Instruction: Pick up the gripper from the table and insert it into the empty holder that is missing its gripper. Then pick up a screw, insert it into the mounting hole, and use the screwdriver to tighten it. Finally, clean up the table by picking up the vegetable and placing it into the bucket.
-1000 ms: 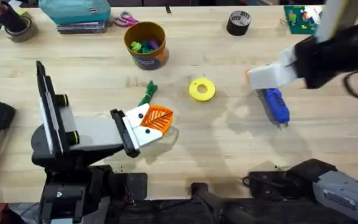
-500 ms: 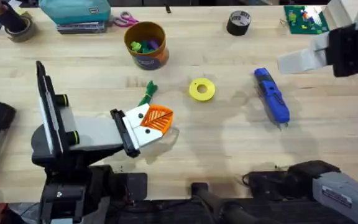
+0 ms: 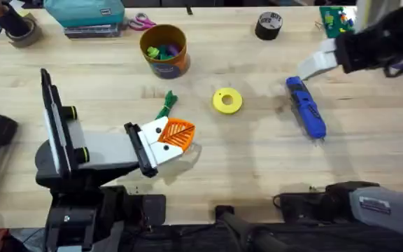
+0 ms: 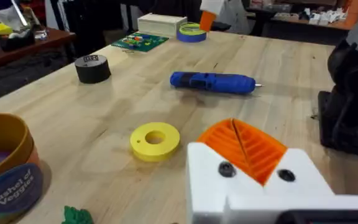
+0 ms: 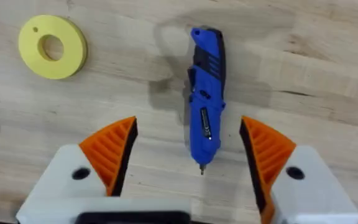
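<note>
Right now the slim bright-blue pen-shaped screwdriver [image 3: 306, 108] lies flat on the pale wooden tabletop [image 3: 243, 168], its thin metal bit pointing toward the arm bases. Just beyond the screwdriver's blunt end, the right tool [image 3: 318, 63] hangs in the air, its white fingers with orange ribbed pads [image 5: 110, 149] spread wide; in the right wrist view the screwdriver [image 5: 205, 93] sits in the gap between them but untouched. To the left of the screwdriver, a little apart, rests a yellow ring-shaped plastic disc [image 3: 227, 101], and farther left, past the disc, is the left tool [image 3: 173, 136] held well above the tabletop, with the orange ribbed wedge-shaped fingertip [image 3: 178, 133] seated in its white angular holder block [image 3: 154, 143]; its fingers look pressed together. The small dark-green leafy toy vegetable [image 3: 168, 105] lies beside that tool, on the side away from the arm bases. Beyond the vegetable, well left of the screwdriver, stands the round orange-brown bucket [image 3: 164, 50], yellow inside, with multicoloured toys in it. A black tape roll [image 3: 269, 25] sits at the far edge, beyond the screwdriver.
</note>
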Available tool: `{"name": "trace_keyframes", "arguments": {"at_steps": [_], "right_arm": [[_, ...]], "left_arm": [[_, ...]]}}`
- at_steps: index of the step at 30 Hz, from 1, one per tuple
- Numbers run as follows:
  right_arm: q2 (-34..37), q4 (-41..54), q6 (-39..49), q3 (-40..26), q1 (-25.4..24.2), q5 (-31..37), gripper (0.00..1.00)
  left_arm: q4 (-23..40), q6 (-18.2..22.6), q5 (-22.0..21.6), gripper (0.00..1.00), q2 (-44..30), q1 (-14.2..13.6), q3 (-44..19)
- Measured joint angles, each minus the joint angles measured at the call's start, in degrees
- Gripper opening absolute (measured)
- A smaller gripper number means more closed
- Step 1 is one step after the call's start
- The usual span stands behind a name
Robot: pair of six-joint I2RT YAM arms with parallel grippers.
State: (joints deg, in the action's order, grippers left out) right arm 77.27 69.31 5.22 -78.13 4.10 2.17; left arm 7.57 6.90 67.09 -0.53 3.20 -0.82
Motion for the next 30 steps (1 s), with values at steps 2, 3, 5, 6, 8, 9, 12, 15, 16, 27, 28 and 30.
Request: {"name": "trace_keyframes", "arguments": {"at_steps": [2,3,5,6,8,9,12,15,16,27,28,30], "right_arm": [[2.19,-0.66,0.21,0.00,0.00,0.00,0.996],[3.25,-0.98,0.37,0.00,0.00,0.00,0.996],[4.98,-2.21,0.70,0.29,0.00,0.00,0.996],[5.53,-3.12,0.87,0.76,-0.02,0.02,0.996],[6.21,-5.12,1.25,2.61,-0.19,0.00,0.996],[6.38,-6.20,1.54,3.93,-0.44,0.00,0.996],[6.38,-8.94,3.11,7.39,-1.78,-0.02,0.996],[6.66,-11.55,5.08,9.53,-3.58,0.00,0.996],[7.01,-12.04,5.66,9.93,-4.08,-0.02,0.996],[17.13,-15.21,9.24,10.69,-5.77,-0.94,0.996],[17.80,-15.45,9.45,10.71,-5.77,-1.14,0.996],[18.84,-15.77,9.79,10.71,-5.77,-1.22,0.996]], "left_arm": [[0.00,0.00,0.00,0.004,0.01,0.00,0.00],[0.00,0.00,0.00,0.004,0.02,0.00,0.00],[0.00,0.00,0.01,0.004,0.00,0.00,0.00],[0.00,0.00,0.00,0.004,0.02,0.00,0.00],[0.00,0.00,0.01,0.004,0.01,0.00,0.00],[0.00,0.00,0.02,0.004,0.00,0.00,0.00],[0.00,0.00,0.02,0.004,0.02,0.00,0.00],[0.00,0.00,0.02,0.004,0.01,0.00,0.00],[0.00,0.00,0.00,0.004,0.02,0.00,0.00],[0.00,0.00,0.02,0.004,0.00,0.00,0.00],[0.00,0.00,0.01,0.004,0.02,0.00,0.00],[0.00,0.00,0.00,0.004,0.02,0.00,0.00]]}}
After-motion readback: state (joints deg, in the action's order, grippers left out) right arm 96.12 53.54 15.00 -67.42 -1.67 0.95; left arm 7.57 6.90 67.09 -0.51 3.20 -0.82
